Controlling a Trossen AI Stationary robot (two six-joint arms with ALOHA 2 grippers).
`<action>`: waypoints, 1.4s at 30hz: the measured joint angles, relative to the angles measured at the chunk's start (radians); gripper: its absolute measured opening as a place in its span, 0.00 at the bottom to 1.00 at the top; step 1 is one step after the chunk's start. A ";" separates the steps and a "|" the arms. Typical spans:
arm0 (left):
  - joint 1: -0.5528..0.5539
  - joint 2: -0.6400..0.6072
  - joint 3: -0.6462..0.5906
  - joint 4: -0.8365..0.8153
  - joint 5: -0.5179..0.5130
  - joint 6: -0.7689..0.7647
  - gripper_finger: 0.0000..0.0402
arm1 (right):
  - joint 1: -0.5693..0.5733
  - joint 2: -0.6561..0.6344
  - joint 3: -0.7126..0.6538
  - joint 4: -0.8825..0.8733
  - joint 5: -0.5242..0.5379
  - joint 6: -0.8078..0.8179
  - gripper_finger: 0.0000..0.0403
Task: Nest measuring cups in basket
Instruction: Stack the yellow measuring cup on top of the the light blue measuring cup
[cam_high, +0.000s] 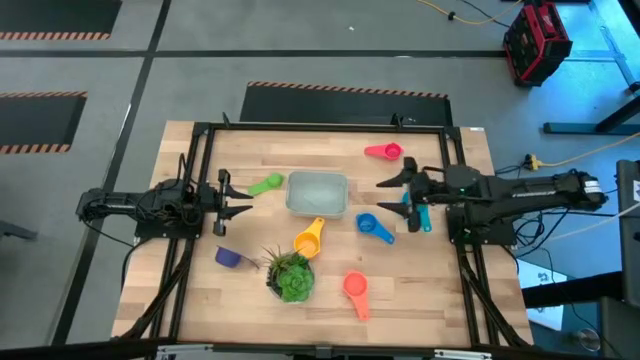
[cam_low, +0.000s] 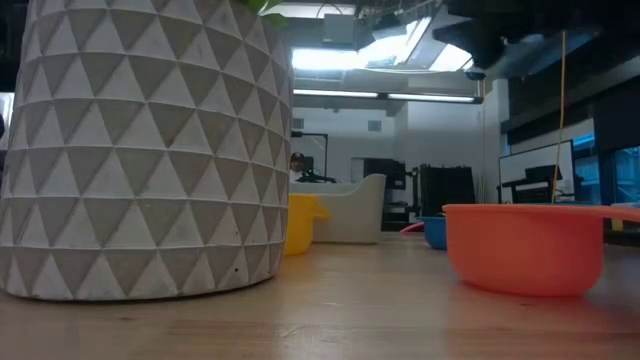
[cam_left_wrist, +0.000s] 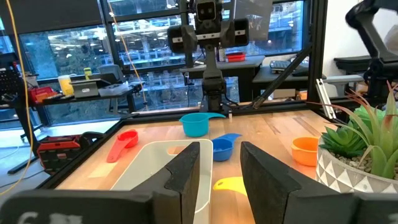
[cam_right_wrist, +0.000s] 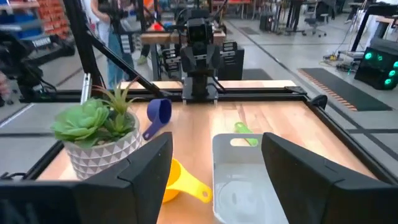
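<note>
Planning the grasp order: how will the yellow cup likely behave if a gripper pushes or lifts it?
The yellow cup looks like thin moulded plastic, so probably stiff and light. It seems to lie tilted between the basket and the plant, so a push may spin or slide it on the smooth table. Its handle probably offers the surest grip.

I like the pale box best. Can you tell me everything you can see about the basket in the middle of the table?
The basket is a small, pale grey-blue tub of opaque plastic, rectangular with rounded corners. It sits upright and open near the middle of the wooden table, and no cup shows inside it. The green cup lies right at one short end, the yellow cup just off a long side; I cannot tell whether either touches it. Neither tool touches it.
</note>
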 joint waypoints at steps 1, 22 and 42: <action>0.000 0.000 0.000 0.000 0.000 0.000 0.27 | 0.000 0.036 0.025 -0.003 0.000 -0.006 0.62; 0.000 0.000 0.000 0.000 0.000 -0.003 0.27 | 0.000 0.662 0.468 -0.005 -0.061 -0.169 0.62; 0.000 0.000 0.000 -0.001 0.003 -0.003 0.27 | 0.001 0.985 0.591 -0.012 -0.168 -0.173 0.62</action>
